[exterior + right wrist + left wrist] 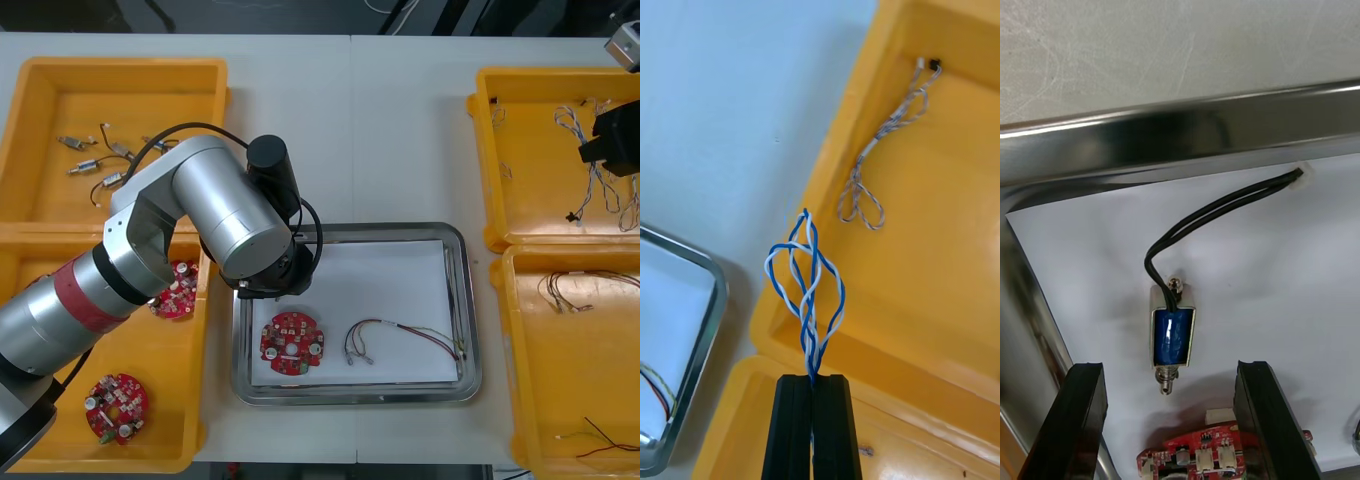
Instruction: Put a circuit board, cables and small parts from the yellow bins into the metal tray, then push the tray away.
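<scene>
My left gripper (1169, 424) hangs open just above the white inside of the metal tray (1180, 135). A small metal part (1172, 337) with a blue body and black wires lies flat between and just ahead of its fingers, untouched. A round red circuit board (292, 342) and a red and yellow cable (400, 335) lie in the tray (455, 385). My left arm (230, 210) covers the tray's far left corner. My right gripper (814, 390) is shut on a twisted blue and white cable (809, 300), held up above the far right yellow bin (530, 150).
More blue and white cables (880, 150) lie in the far right bin. Red and yellow cables (580, 290) are in the near right bin. The far left bin holds small metal parts (100, 160); the near left bin holds circuit boards (117, 405).
</scene>
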`<control>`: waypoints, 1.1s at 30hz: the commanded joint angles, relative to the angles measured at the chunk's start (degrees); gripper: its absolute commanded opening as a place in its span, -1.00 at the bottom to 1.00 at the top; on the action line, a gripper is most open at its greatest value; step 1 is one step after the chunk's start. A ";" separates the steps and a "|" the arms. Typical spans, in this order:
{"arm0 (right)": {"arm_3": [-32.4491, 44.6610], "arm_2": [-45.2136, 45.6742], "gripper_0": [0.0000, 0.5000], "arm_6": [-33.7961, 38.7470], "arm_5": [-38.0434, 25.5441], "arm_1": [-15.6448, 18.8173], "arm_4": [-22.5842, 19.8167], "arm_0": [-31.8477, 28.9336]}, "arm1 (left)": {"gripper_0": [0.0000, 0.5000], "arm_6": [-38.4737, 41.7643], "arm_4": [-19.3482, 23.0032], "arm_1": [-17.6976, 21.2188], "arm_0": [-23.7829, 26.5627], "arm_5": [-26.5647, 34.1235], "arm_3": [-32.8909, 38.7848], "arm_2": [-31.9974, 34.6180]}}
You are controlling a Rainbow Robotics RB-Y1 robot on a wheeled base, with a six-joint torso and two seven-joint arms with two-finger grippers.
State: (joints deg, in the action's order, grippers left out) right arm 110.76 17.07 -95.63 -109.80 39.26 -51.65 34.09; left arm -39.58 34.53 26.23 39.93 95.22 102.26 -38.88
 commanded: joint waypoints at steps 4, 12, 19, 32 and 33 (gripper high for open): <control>8.42 -4.68 -1.00 -0.26 -0.20 2.49 -5.56 -0.52 | 1.00 4.33 1.68 0.67 3.40 7.70 6.28 5.83; 11.41 -15.84 -1.00 -0.78 1.25 7.14 -10.40 -0.17 | 1.00 4.33 3.88 1.90 6.30 14.78 6.81 13.22; 12.28 -27.62 -1.00 -2.36 4.24 8.37 -9.34 5.54 | 1.00 4.51 6.25 5.59 6.39 14.78 6.90 18.14; 10.61 -43.70 -1.00 -16.52 10.30 7.14 -3.63 12.05 | 1.00 4.51 6.95 11.39 6.74 14.78 4.97 26.40; 9.82 -43.97 -1.00 -18.36 10.66 6.70 -3.63 12.05 | 1.00 4.42 6.95 11.65 6.65 14.78 4.26 27.02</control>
State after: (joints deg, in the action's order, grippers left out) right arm 121.39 -25.96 -112.43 -100.28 45.98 -55.76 44.27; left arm -39.56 41.15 35.32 44.12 109.56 107.12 -14.97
